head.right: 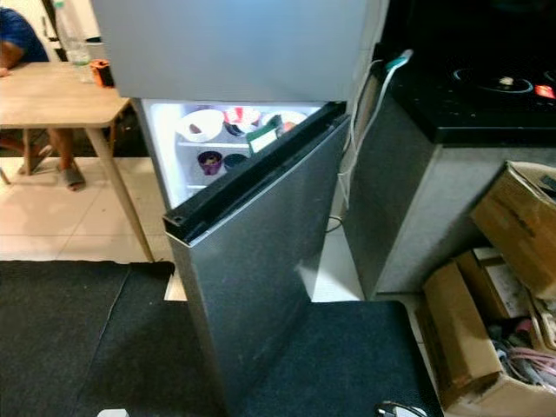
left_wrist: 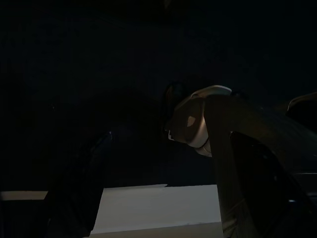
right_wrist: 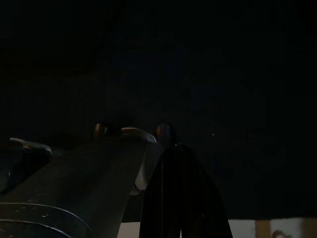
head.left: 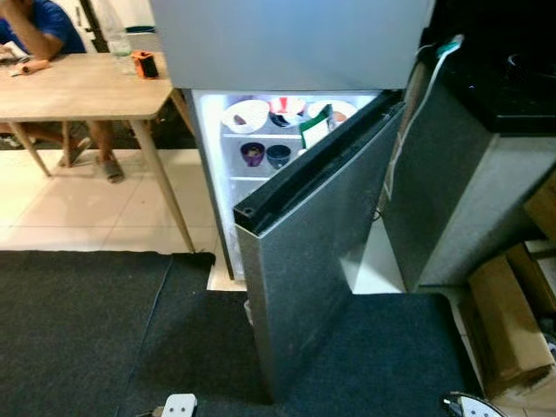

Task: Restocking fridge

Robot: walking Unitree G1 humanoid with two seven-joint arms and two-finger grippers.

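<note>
Grey-speckled fridge door (head.left: 321, 261) stands half open, baring lit shelves of bowls (head.left: 246, 115) ready for restocking — both arms are moving, the right gripper (right_wrist: 173, 198) pressed together, the left's (left_wrist: 158, 198) spread apart.

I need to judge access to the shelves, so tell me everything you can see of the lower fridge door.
The lower fridge door is a tall grey panel with a speckled metallic look and a black strip along its top edge. It stands partly open, swung out toward the camera over the dark mat. Behind it, lit shelves hold bowls and cups. Nothing grips it.
</note>
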